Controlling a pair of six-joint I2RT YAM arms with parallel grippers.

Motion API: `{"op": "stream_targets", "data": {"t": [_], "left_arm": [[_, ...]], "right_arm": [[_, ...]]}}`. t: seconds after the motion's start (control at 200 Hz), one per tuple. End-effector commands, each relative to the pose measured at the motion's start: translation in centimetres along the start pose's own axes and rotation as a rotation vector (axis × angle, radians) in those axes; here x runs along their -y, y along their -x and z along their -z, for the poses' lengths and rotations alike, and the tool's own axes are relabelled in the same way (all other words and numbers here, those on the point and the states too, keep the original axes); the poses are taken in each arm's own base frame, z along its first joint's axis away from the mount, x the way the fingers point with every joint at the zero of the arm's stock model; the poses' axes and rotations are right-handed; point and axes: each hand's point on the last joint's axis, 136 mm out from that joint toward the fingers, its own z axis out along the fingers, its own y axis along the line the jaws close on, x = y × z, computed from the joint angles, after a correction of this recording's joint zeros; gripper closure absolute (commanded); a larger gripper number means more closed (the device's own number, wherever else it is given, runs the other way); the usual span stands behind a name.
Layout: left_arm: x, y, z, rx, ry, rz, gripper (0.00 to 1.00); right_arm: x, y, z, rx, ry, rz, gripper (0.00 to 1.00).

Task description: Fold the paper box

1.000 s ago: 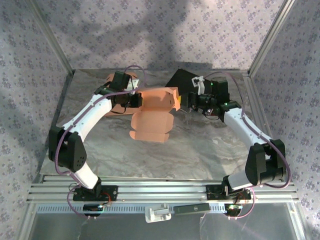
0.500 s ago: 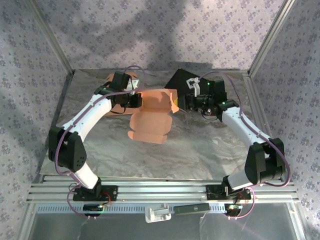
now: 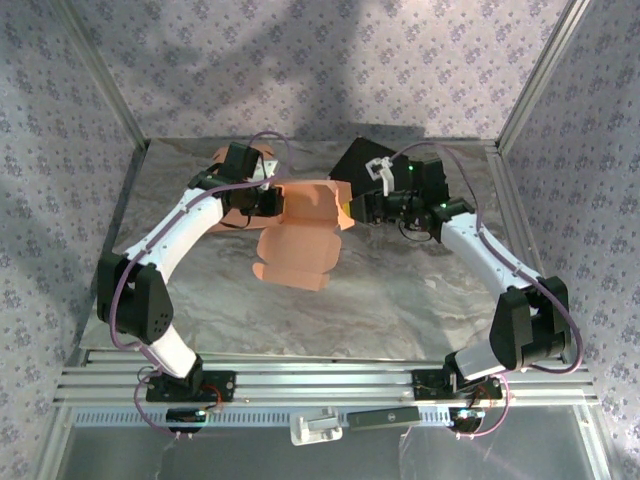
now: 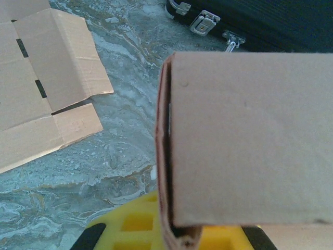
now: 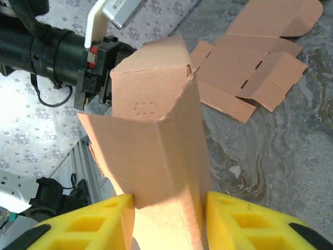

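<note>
One half-folded paper box (image 3: 300, 245) above table (image 3: 400, 300)

A black case (image 3: 352, 160) with metal latches (image 4: 204, 22) lies at the marbled table's (image 3: 400, 290) far side.

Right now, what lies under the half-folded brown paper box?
Beside the half-folded brown paper box, the grey marbled table shows, with a flat brown cardboard sheet lying off to one side. The table directly beneath the box is covered, so anything there cannot be seen.
</note>
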Motion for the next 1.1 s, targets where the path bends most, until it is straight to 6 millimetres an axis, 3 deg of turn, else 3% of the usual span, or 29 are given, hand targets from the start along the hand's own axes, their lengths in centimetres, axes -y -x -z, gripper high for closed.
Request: {"op": "stream_targets", "data": {"t": [0.0,0.35,0.63,1.094], "left_arm": [[1.2,1.2,0.5,0.021,-0.032,-0.027,1.0],[1.1,1.1,0.3,0.018,-0.026,-0.024,1.0],[1.4,1.2,0.3,0.018,-0.03,-0.027,1.0],[1.6,1.4,1.0,0.05,0.006,-0.016,1.0]], "right_arm": [[-1.8,0.8,0.4,0.0,0.008,0.068,0.57],[-3.3,1.5,0.4,-0.008,0.009,0.122,0.51],[-0.6,0.9,-0.7,-0.047,-0.127,0.112,0.52],[1.9,0.7,-1.9,-0.066,-0.404,0.155,0.55]]}}
